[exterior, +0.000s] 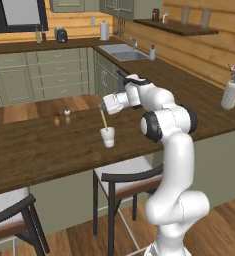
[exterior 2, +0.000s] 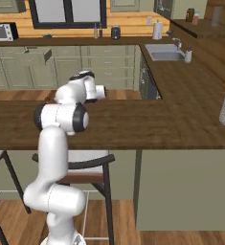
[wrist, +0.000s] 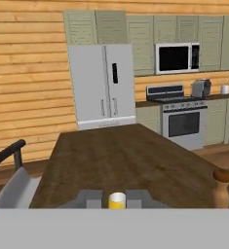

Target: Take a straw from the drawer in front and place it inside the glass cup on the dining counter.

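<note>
Left base view: white arm rises from lower right, bends over the dining worktop (exterior: 49, 145) w/ the claw (exterior: 103, 108) at frame centre, fingers clamped shut on the straw (exterior: 104, 119). Straw is pale yellow, tilted slightly, top end in the claw, lower end reaching down to the rim of the glass cup (exterior: 108, 136); can't tell whether the tip is inside yet. Cup stands upright on the dark wood worktop, just below centre. Two small shakers (exterior: 62, 117) stand left of centre, apart from the cup. White vase w/ flowers (exterior: 230, 93) at right edge. Chair (exterior: 126, 180) sits under the worktop edge, lower centre. Sink (exterior: 123, 52) upper centre on the kitchen worktop. Right base view: arm at left-centre hides the claw; an open sage-green drawer (exterior 2: 35, 55) sticks out in upper left, below the microwave (exterior 2: 1, 32). Hand view: straw's round yellow end (wrist: 117, 200) at bottom centre btwn the two dark finger tips (wrist: 89, 199), closer to the right one; brown shaker (wrist: 222, 188) at lower right; fridge (wrist: 102, 85) upper centre, oven (wrist: 183, 121) right of it.
</note>
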